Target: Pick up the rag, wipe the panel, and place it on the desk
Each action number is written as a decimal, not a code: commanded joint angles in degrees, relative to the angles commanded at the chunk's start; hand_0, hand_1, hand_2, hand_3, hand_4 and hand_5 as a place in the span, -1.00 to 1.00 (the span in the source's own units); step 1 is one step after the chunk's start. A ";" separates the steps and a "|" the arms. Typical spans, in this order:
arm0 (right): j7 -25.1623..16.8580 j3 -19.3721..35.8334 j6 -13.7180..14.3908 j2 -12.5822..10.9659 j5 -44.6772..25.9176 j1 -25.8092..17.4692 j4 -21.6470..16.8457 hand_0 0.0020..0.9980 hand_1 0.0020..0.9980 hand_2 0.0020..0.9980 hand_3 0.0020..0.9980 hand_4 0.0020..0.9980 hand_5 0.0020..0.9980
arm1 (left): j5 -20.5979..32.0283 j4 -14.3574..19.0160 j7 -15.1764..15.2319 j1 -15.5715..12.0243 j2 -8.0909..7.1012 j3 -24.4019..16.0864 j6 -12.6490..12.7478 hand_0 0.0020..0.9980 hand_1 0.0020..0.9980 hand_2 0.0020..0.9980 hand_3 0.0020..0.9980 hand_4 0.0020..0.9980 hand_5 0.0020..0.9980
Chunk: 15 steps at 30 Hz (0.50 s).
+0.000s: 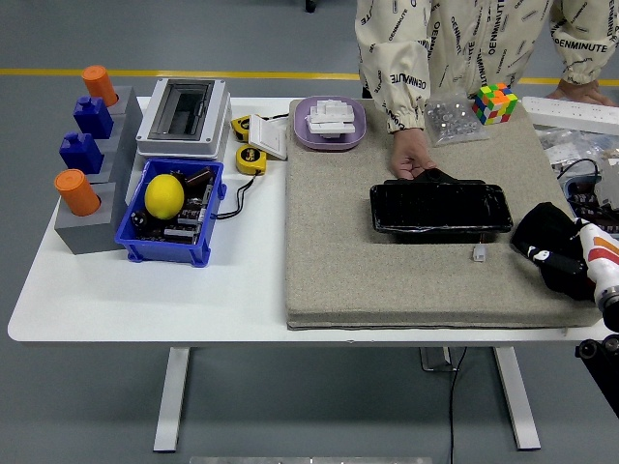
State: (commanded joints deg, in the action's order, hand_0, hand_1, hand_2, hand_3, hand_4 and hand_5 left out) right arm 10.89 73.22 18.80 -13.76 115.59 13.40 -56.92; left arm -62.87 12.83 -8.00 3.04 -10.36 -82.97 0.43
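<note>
Though crumpled, black rag [544, 235]

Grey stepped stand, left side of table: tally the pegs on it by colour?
Orange pegs: 2
Blue pegs: 2
Total: 4, all on the grey stand.

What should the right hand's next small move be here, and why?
Probably closing on the black rag and lifting it: the right hand sits at the rag on the mat's right edge, while the black panel, steadied by a person's hand, lies unwiped to its left.
</note>
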 joint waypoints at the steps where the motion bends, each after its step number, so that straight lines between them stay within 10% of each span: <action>1: -0.04 -0.04 0.36 0.01 0.06 -0.04 0.10 0.42 0.40 0.47 0.50 1.00 0.05 | 0.02 0.00 0.00 -0.02 0.01 0.03 0.00 0.22 0.28 0.31 0.12 0.25 -0.12; 15: 0.02 -0.60 3.60 0.14 1.48 -0.23 1.20 -0.01 0.10 0.14 0.10 1.00 -0.21 | 0.10 -0.03 0.02 -0.28 -0.04 0.37 -0.01 0.22 0.28 0.31 0.12 0.26 -0.12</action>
State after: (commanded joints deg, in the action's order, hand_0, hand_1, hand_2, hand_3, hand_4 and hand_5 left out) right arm 10.92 72.62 22.39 -13.62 117.07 13.17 -55.71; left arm -62.76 12.80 -7.98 2.76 -10.40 -82.60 0.41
